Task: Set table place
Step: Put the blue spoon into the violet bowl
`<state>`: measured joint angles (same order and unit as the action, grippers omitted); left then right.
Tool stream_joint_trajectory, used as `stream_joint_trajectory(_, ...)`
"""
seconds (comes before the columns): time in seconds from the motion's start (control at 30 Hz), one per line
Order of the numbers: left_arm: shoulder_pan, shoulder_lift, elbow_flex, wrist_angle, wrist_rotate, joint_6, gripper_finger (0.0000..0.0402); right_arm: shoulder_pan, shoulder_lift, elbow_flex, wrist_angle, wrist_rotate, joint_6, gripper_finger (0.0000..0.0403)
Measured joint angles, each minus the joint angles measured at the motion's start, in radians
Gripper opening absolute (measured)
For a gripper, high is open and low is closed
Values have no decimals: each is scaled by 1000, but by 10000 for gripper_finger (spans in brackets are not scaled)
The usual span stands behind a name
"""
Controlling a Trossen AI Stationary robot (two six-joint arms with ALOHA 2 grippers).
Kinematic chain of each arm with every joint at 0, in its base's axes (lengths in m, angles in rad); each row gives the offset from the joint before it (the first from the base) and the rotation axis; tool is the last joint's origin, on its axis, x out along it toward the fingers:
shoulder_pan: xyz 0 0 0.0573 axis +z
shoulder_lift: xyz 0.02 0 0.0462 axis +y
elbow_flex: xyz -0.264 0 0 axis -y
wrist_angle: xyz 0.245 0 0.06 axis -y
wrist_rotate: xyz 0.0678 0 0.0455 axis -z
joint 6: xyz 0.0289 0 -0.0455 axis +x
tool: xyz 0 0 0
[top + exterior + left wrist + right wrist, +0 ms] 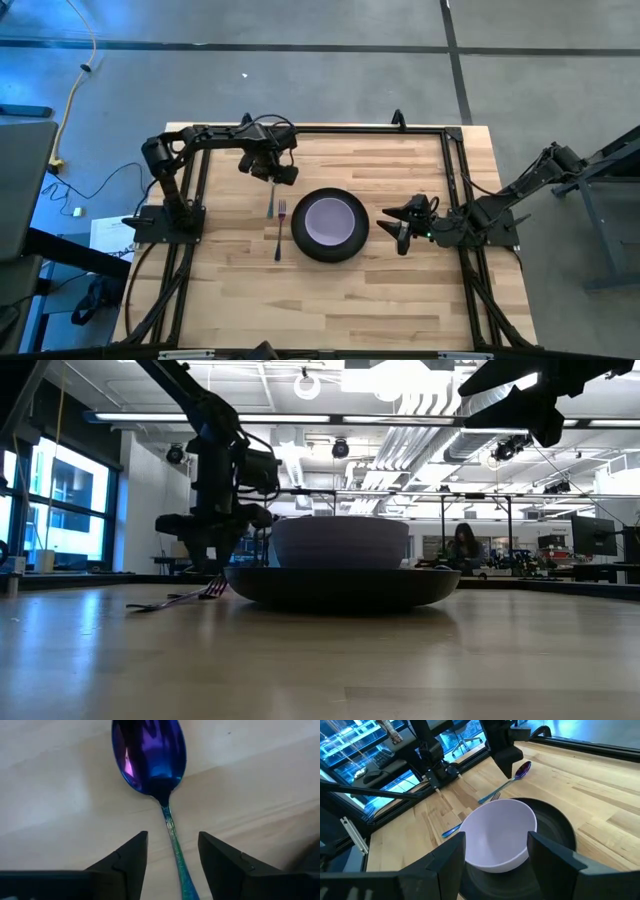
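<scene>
- We see a wooden table (400,300) with a thin black frame around its edge
- A dark plate (300,243) sits near the middle of the table
- A light purple bowl (328,220) sits inside the plate
- A fork (280,228) with a teal handle lies flat on the wood, just to the left of the plate
- The fork's prongs point to the far side of the table
- A spoon (152,755) with a shiny purple and blue head lies flat on the wood too
- From the right wrist view, we see the spoon (512,779) past the fork, farther from the plate
- Our left claw (172,857) hangs right over the spoon's thin handle
- Its two fingers (127,860) are apart, one on each side of the handle, and they are not pinching it
- From above, the left claw (272,172) is at the far left part of the table, behind the fork
- Our right claw (398,228) waits just to the right of the plate
- Its fingers (445,860) are wide apart and hold nothing
- In the right wrist view, the bowl shows between those two fingers, but farther off
- Far behind the table, in the low view, a person (465,545) sits in the room
</scene>
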<state>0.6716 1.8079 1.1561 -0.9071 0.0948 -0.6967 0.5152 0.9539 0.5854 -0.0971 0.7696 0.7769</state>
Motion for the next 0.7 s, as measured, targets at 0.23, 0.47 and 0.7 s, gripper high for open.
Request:
stream_joint_trajectory(0.23,-16,29,0,15,-1,-25,159,0,0,0,-11,0,0,204)
stream_joint_trajectory(0.47,-42,74,0,20,-1,-49,158,0,0,-1,-16,1,0,204)
stream_joint_trajectory(0.7,-73,87,0,22,-49,-80,158,0,0,-1,-18,3,6,204)
